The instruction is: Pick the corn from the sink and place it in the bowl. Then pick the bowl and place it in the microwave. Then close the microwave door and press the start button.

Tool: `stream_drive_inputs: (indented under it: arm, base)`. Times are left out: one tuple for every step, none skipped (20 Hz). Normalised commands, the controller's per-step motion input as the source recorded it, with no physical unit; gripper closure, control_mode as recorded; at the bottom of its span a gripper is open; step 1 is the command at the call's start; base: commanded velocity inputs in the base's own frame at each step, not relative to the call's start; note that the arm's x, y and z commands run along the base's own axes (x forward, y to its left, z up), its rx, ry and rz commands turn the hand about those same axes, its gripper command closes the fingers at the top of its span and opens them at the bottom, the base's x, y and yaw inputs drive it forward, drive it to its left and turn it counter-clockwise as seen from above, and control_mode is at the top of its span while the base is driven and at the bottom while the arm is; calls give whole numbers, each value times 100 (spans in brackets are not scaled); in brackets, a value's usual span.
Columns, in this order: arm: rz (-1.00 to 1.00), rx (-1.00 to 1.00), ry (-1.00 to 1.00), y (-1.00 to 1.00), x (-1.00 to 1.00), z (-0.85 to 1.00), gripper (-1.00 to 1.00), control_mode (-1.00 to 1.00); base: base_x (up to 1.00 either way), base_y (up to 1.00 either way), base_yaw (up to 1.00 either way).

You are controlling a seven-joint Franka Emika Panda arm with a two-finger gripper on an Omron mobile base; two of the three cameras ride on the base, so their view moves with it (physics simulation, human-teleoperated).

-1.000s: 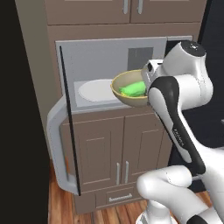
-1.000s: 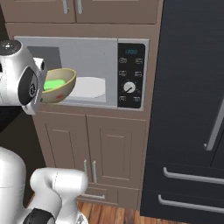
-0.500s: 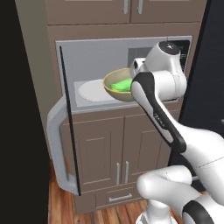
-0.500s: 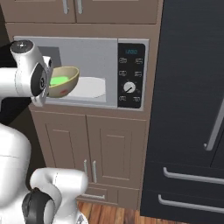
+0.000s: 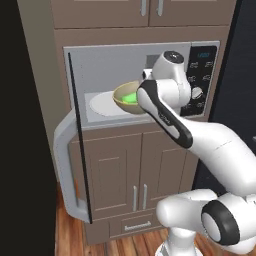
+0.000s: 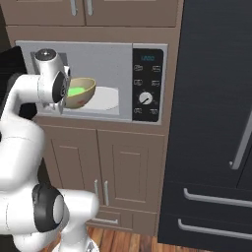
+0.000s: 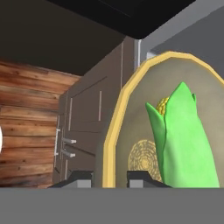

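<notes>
Left base view: claw (image 7: 109, 177) pinching bowl (image 5: 128, 97) rim, corn (image 5: 131, 98) inside, at microwave (image 5: 150, 80) mouth, above turntable (image 5: 102, 103).

one bowl (image 5: 125, 98), one corn (image 7: 183, 140), one microwave (image 6: 147, 83), four cabinet doors (image 6: 128, 177)

Tall cabinet column (image 6: 88, 29), taupe-brown wood finish, running floor to ceiling. Upper cabinet doors (image 5: 145, 10), one pair, with short vertical silver pulls. Lower cabinet doors (image 6: 103, 172), one pair, recessed shaker panels, slim upright silver handles meeting at the centre seam. Drawer (image 5: 132, 225) beneath, shallow, with a horizontal silver pull. Refrigerator (image 6: 211, 123), black, glossy, standing just beside the column, with long grey bar handles. Floor (image 5: 70, 240), reddish-brown wood planks. Light is soft and even.
</notes>
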Motion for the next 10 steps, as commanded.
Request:
stream_drive_inputs:
  arm:
    - [0, 0, 2, 6, 80, -14, 100, -100]
    - [0, 0, 2, 4, 77, -16, 100, -100]
    - [0, 0, 3, 4, 76, -24, 100, -100]
    - [0, -1, 4, 3, 76, -27, 100, -100]
    - [0, -1, 5, 1, 74, -33, 100, -100]
    - [0, -1, 5, 0, 75, -35, 100, -100]
    - [0, 0, 5, 0, 76, -35, 100, -100]
    - [0, 0, 5, 0, 73, -34, 100, -100]
    - [0, 0, 7, 0, 73, -29, 100, -100]
    - [0, 0, 6, 0, 71, -26, 100, -100]
  base:
    - [0, 0, 0]
    - [0, 0, 0]
    - [0, 0, 0]
    - [0, 0, 0]
    - [0, 0, 0]
    - [0, 0, 0]
    - [0, 0, 0]
    - [0, 0, 0]
    - [0, 0, 0]
    - [0, 0, 0]
